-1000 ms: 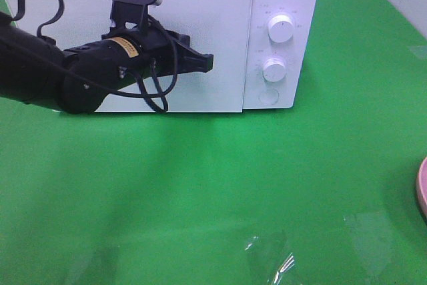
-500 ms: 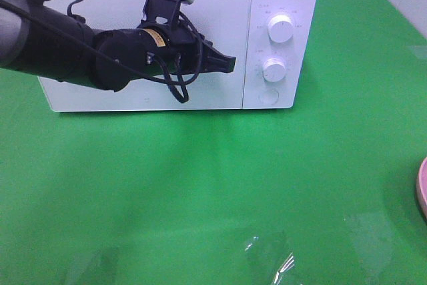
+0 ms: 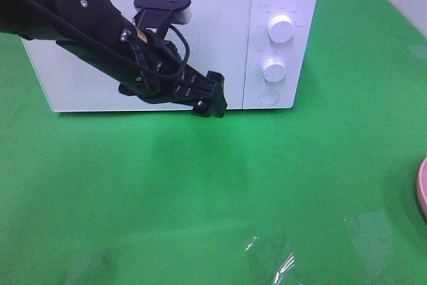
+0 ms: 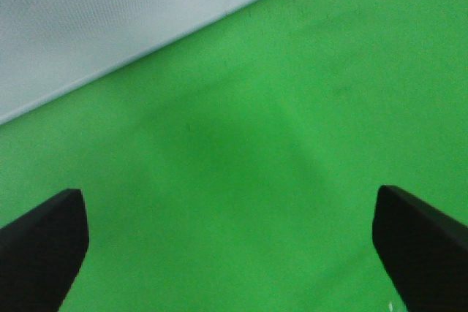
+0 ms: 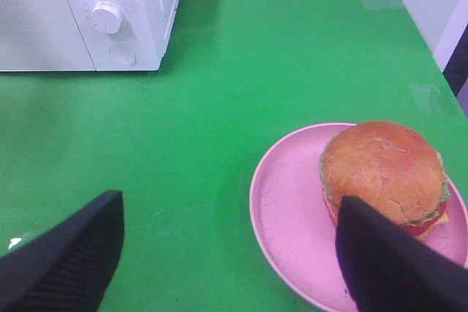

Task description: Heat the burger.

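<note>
Bench (image 3: 200,191): green surface across all three views, carrying everything else; a bare patch fills most of the left wrist view.
Microwave (image 3: 200,5): white, standing at the far side of the bench, door closed; two round dials (image 3: 281,29) one above the other on its right panel, with a round button (image 3: 269,96) below them.
Left arm (image 3: 73,18): black, coming in from the upper left of the high view and crossing in front of the microwave door.
Left gripper (image 3: 215,101): pointed down toward the bench just in front of the lower right corner of the door; fingers (image 4: 44,246) spread wide apart with only green bench between them, holding nothing.
Pink plate (image 5: 292,217): round, on the bench well to the right of the microwave; only its edge shows at the right border of the high view.
Burger (image 5: 382,169): sits on the pink plate, toward one side of it, domed brown bun up, lettuce at its rim.
Right gripper (image 5: 227,268): above the bench near the plate, fingers wide apart, empty.
</note>
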`<state>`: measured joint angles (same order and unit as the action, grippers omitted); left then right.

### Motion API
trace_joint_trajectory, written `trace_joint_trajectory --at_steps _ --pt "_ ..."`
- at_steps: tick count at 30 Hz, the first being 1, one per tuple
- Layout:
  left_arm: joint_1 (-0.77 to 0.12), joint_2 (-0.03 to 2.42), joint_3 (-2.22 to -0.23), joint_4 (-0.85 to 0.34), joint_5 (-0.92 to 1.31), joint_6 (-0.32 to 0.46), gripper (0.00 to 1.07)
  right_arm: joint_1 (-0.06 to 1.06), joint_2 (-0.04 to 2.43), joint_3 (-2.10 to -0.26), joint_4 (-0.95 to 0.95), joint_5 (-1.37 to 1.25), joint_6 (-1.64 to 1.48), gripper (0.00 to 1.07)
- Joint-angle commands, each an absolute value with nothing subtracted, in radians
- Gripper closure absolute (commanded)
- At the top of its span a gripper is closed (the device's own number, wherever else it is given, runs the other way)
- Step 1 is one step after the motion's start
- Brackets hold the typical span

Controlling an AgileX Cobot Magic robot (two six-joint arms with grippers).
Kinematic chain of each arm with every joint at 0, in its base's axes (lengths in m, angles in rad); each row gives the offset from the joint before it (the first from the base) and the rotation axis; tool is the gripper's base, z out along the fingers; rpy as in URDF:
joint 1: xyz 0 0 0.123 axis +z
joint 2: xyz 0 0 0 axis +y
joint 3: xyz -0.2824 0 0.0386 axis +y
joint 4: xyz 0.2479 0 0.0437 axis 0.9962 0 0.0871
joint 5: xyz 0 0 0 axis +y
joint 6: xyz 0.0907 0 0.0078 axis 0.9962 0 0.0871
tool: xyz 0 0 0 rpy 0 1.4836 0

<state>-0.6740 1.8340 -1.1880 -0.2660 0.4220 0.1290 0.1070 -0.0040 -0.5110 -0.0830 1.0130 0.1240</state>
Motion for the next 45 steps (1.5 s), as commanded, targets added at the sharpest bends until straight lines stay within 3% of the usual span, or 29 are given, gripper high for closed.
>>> trace_joint_trajectory --at_steps 1,5,13,18,25,36,45 --pt "-0.677 1.800 -1.196 -0.272 0.563 0.112 0.06 0.099 -0.030 -0.508 -0.085 1.004 0.112 0.31" --pt "-0.677 1.758 -1.196 -0.270 0.749 0.085 0.06 0.099 -0.030 -0.508 -0.085 1.004 0.112 0.31" --pt "-0.677 1.700 -1.196 -0.248 0.895 0.067 0.06 0.099 -0.030 -0.508 -0.085 1.004 0.112 0.31" --pt "-0.637 1.645 -1.196 -0.173 0.964 -0.011 0.06 0.099 -0.030 -0.508 -0.085 1.004 0.112 0.31" --pt "-0.485 1.560 -1.196 -0.116 1.073 -0.020 0.06 0.099 -0.030 -0.508 -0.085 1.004 0.112 0.31" --pt "-0.139 1.404 -1.194 -0.119 1.208 0.083 0.06 0.099 -0.030 -0.508 -0.085 1.004 0.112 0.31" --pt "-0.057 1.264 -1.044 -0.119 1.173 0.093 0.06 0.099 -0.030 -0.508 -0.085 1.004 0.112 0.31"
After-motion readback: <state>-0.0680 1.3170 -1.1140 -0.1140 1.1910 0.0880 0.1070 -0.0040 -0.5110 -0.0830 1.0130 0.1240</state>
